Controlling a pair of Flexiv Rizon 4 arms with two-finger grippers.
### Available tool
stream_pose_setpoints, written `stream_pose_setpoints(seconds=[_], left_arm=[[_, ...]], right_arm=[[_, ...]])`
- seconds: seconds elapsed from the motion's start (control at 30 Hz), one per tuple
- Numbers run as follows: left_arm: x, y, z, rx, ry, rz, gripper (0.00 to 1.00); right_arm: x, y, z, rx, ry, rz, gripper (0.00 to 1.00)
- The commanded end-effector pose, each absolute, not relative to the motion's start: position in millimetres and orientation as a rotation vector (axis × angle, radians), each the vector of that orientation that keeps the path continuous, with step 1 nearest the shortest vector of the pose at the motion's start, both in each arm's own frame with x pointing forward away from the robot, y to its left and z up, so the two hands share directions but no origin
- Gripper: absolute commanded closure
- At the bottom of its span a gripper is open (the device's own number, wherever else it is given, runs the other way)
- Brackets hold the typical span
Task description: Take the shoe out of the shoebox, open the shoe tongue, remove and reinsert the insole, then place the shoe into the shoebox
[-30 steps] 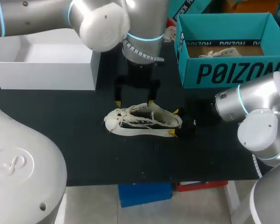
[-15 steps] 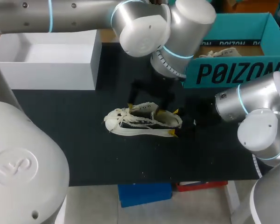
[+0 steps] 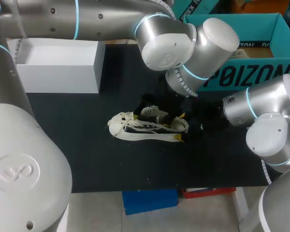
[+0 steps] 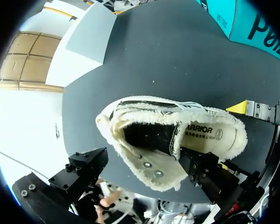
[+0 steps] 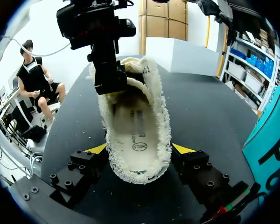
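A cream canvas shoe (image 3: 147, 126) stands upright on the black table, toe to the left. My right gripper (image 5: 140, 154) is shut on its heel, one yellow tip against each side. The printed insole (image 5: 137, 135) lies inside the shoe. My left gripper (image 4: 142, 170) is open and straddles the tongue (image 4: 151, 165) at the shoe's mouth: one finger (image 4: 200, 168) stands in the opening over the insole, the other (image 4: 86, 168) outside the shoe. In the head view the left arm's wrist (image 3: 193, 53) hides most of that gripper.
A teal shoebox (image 3: 241, 72) stands open at the back right with another shoe (image 3: 227, 54) in it. A white open box (image 3: 58, 67) stands at the back left. Bare table lies in front of the shoe.
My left arm has swung right and come down, bringing its open gripper from behind the shoe onto its opening. The right gripper and the shoe have stayed put.
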State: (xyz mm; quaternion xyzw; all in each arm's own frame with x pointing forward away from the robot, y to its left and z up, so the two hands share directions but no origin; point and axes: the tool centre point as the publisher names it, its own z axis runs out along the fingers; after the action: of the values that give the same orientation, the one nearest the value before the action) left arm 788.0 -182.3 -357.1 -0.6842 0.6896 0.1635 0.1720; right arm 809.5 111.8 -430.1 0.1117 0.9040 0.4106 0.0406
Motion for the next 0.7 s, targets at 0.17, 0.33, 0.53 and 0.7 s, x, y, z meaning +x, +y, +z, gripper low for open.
stream_pose_setpoints(seconds=[0.17, 0.33, 0.53, 0.7], left_arm=[[793, -174, -364, -1.935, 1.980, 0.450, 0.21], [797, -169, -364, -1.852, 2.024, 0.462, 0.81], [799, -174, -363, -1.751, 2.102, 0.433, 0.71], [800, -180, -365, -1.701, 2.120, 0.427, 1.00]], right_arm=[[809, 114, -432, 0.343, 2.772, 1.254, 1.00], [809, 114, -432, 0.343, 2.772, 1.254, 1.00], [809, 114, -432, 0.343, 2.772, 1.254, 1.00], [809, 114, -432, 0.343, 2.772, 1.254, 1.00]])
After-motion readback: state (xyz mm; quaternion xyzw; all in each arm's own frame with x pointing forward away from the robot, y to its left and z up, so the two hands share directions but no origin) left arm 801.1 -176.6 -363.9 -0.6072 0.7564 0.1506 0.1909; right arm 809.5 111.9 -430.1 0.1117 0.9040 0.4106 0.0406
